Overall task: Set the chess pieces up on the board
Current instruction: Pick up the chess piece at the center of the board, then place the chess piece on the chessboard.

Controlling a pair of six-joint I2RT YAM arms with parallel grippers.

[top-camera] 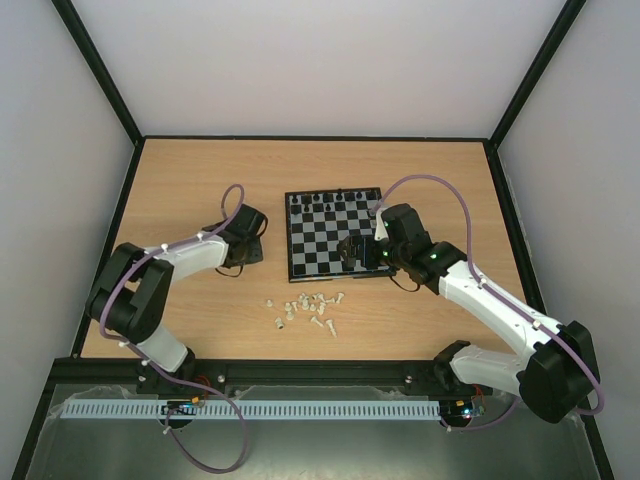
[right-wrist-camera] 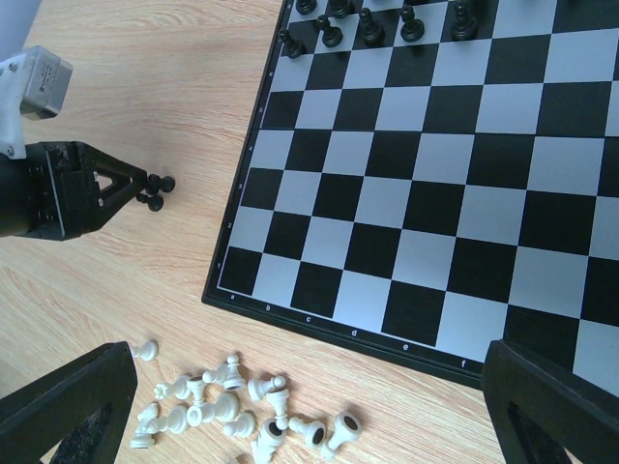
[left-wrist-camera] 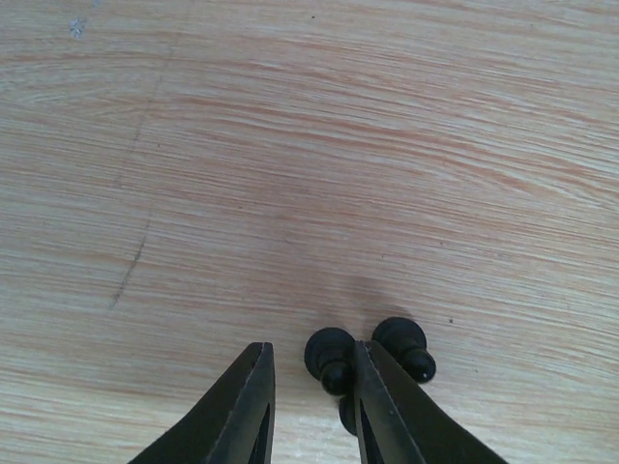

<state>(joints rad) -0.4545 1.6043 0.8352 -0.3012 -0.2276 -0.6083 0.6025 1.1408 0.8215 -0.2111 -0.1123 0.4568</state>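
Observation:
The board lies mid-table, with several black pieces standing on its far rows; they also show in the right wrist view. Several white pieces lie toppled in a heap in front of the board, and show in the right wrist view too. My left gripper is open, low over the table left of the board. A black pawn lies between its fingers, against the right finger. A second pawn lies outside that finger, and a third is mostly hidden. My right gripper is wide open and empty above the board's near edge.
The wooden table is framed by black rails and white walls. The left gripper's body shows left of the board in the right wrist view, with the black pawns at its tip. Bare wood surrounds the left gripper.

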